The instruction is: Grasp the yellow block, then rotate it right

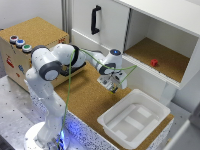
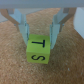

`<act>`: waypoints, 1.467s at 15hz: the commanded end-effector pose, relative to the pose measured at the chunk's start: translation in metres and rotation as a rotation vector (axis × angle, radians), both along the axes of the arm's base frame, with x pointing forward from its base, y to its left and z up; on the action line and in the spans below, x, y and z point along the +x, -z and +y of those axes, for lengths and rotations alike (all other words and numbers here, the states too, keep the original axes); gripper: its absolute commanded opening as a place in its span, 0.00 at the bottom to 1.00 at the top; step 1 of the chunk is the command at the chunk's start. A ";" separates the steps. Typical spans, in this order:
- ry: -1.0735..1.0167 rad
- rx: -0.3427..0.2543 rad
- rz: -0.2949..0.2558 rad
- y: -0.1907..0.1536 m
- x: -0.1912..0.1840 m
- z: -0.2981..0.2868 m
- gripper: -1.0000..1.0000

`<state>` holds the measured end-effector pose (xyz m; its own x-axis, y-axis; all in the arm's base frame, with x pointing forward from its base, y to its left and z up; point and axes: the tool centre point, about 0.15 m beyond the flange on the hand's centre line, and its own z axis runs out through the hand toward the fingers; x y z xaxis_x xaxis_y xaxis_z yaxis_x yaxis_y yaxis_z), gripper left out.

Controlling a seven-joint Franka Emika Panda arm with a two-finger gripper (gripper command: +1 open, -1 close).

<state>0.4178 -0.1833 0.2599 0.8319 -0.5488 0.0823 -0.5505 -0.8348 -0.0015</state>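
The yellow block (image 2: pixel 40 50) is a small yellow-green cube with a black T on its top face and an S on its near face. In the wrist view it sits between my two fingers (image 2: pixel 22 27), which press against its sides, with the cork surface well below. My gripper (image 2: pixel 40 40) is shut on it. In the exterior view my gripper (image 1: pixel 114 86) points down over the cork board, to the exterior view's left of the white bin, and the block is too small to make out there.
A white bin (image 1: pixel 134 117) stands on the cork board (image 1: pixel 85 100) near its front right. A small red block (image 1: pixel 154 62) lies in the open cabinet shelf. A wooden box with coloured buttons (image 1: pixel 20 42) stands at the back left.
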 end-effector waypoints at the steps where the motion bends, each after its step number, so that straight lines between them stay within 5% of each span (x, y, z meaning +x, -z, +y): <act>1: 0.431 0.016 0.028 0.017 0.012 -0.009 0.00; 3: 0.619 -0.036 -0.040 0.009 0.007 -0.007 0.00; 5: 0.758 0.001 -0.040 0.010 0.011 0.002 0.00; 8: 0.856 -0.039 0.007 0.021 0.022 0.004 0.00; 11: 0.907 0.022 0.017 0.032 0.026 -0.001 0.00; 14: 0.903 0.016 0.028 0.035 0.027 -0.010 0.00; 15: 0.896 0.023 0.050 0.037 0.027 -0.015 1.00; 17: 0.907 0.012 0.046 0.035 0.019 -0.024 1.00; 22: 0.895 0.124 -0.008 0.022 -0.019 -0.021 1.00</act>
